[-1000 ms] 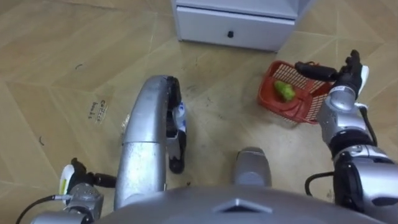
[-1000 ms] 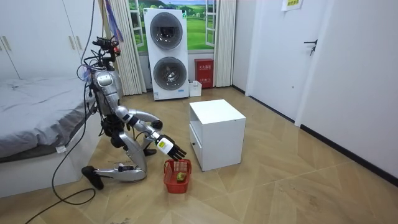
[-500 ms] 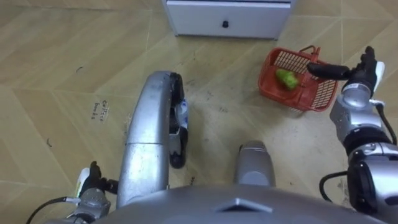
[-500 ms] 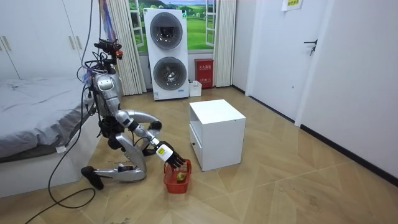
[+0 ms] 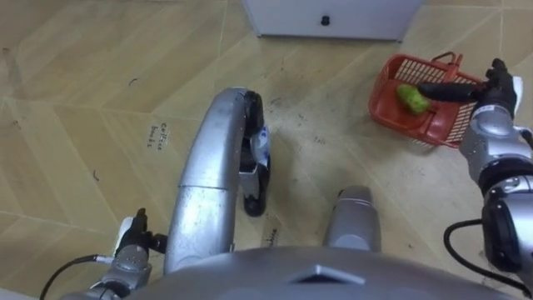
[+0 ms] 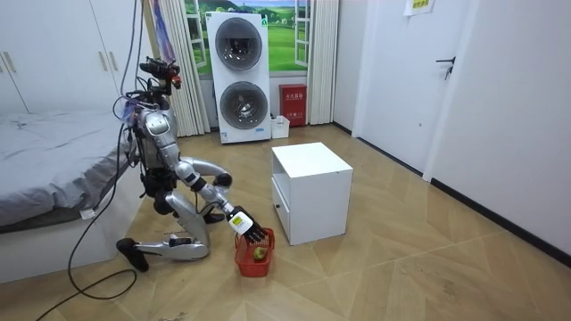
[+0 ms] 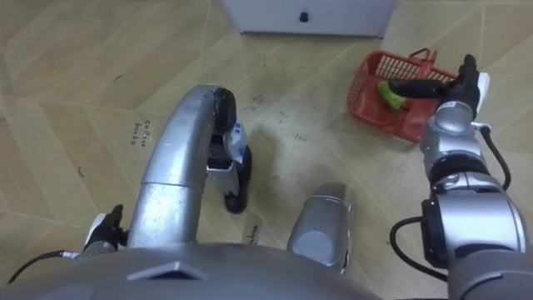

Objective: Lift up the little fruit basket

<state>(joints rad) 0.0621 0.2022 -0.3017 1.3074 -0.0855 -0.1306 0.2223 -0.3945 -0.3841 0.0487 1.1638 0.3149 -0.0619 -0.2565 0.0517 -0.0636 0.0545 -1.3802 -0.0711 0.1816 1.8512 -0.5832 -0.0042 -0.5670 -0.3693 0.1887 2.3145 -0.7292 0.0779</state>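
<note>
A red mesh fruit basket (image 5: pixel 386 90) stands on the wooden floor at my front right, with a green fruit (image 5: pixel 409 97) inside it. My right hand (image 5: pixel 487 90) reaches over its right side, dark fingers (image 5: pixel 445 89) pointing forward and thumb stretched towards the fruit, curled round nothing. The basket's handle (image 5: pixel 446 57) lies at the far rim, away from the fingers. In the room view I kneel on the floor beside the bed, and my right hand (image 6: pixel 249 228) hangs just over the basket (image 6: pixel 253 260). My left hand (image 5: pixel 133 242) is low by my left side.
A white cabinet (image 5: pixel 333 17) with a drawer stands just beyond the basket; in the room view the cabinet (image 6: pixel 312 192) is on the basket's right. The bed (image 6: pixel 45 169) is behind me, and a stacked washer and dryer (image 6: pixel 239 76) stand by the far wall.
My right hand has risen a little and moved across to just over the basket's rim, its thumb towards the fruit. The eye views shifted as my head moved.
</note>
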